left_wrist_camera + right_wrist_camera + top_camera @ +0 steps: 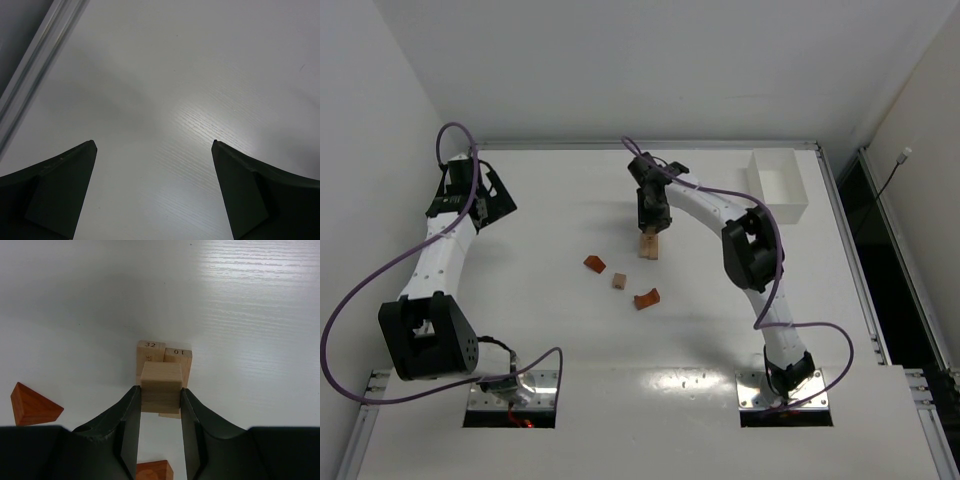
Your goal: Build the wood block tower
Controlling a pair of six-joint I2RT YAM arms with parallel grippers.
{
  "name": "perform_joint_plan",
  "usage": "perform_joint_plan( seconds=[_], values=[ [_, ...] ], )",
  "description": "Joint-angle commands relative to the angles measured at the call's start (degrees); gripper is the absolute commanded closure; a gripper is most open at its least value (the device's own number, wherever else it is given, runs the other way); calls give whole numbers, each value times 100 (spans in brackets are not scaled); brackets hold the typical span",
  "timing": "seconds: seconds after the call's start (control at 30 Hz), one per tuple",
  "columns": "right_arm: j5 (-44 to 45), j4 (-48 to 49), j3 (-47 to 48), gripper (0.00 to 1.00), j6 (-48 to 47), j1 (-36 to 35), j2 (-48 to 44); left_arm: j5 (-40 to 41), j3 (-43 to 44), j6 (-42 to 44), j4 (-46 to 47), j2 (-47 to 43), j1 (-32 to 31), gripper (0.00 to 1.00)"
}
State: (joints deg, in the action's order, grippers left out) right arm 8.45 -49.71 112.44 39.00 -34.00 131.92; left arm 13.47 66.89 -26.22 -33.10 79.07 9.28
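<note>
My right gripper (652, 224) is shut on a light tan cube (161, 381). It holds the cube on or just above two tan bars lying side by side, marked 32 (150, 353) and 10 (179, 359); I cannot tell whether it touches them. These bars form the tower base (647, 247). Loose on the table are a reddish-orange wedge (594, 263), a small tan cube (619, 281) and a reddish-orange arch (647, 298). The wedge also shows in the right wrist view (32, 405). My left gripper (492, 200) is open and empty at the far left, over bare table (154, 145).
A white rectangular box (777, 185) stands at the back right. A metal rail (35, 75) runs along the table's left edge beside my left gripper. The reddish-orange arch also shows in the right wrist view.
</note>
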Motion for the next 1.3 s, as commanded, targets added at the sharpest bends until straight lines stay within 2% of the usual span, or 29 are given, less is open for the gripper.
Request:
perform_joint_plan(
  seconds=[0.0, 0.27, 0.3, 0.4, 0.43, 0.6, 0.73, 0.8, 1.0, 1.13, 1.27],
  values=[
    [96, 85, 199, 100, 20, -37, 18, 15, 52, -50, 129, -14, -58, 0],
    [43, 85, 252, 99, 20, -37, 71, 15, 52, -50, 129, 39, -58, 0],
    [43, 137, 252, 92, 20, -37, 71, 15, 52, -50, 129, 39, -58, 0],
    [43, 137, 252, 86, 20, -37, 71, 15, 104, -50, 129, 39, -58, 0],
    [43, 137, 252, 80, 20, -37, 71, 15, 105, -50, 129, 91, -58, 0],
    [43, 137, 252, 77, 20, -37, 71, 15, 105, -50, 129, 91, -58, 0],
    [43, 137, 199, 68, 20, -37, 71, -46, 105, -50, 129, 91, -58, 0],
    [95, 137, 199, 67, -33, -37, 71, -47, 105, -50, 129, 91, -58, 0],
    [96, 137, 199, 56, -33, -37, 71, -47, 105, -50, 129, 91, -58, 0],
    [-27, 199, 199, 53, -156, -37, 10, -47, 105, -50, 129, 91, -58, 0],
    [-150, 409, 252, 53, -611, -37, -445, -47, 105, -50, 129, 91, -58, 0]
  ],
)
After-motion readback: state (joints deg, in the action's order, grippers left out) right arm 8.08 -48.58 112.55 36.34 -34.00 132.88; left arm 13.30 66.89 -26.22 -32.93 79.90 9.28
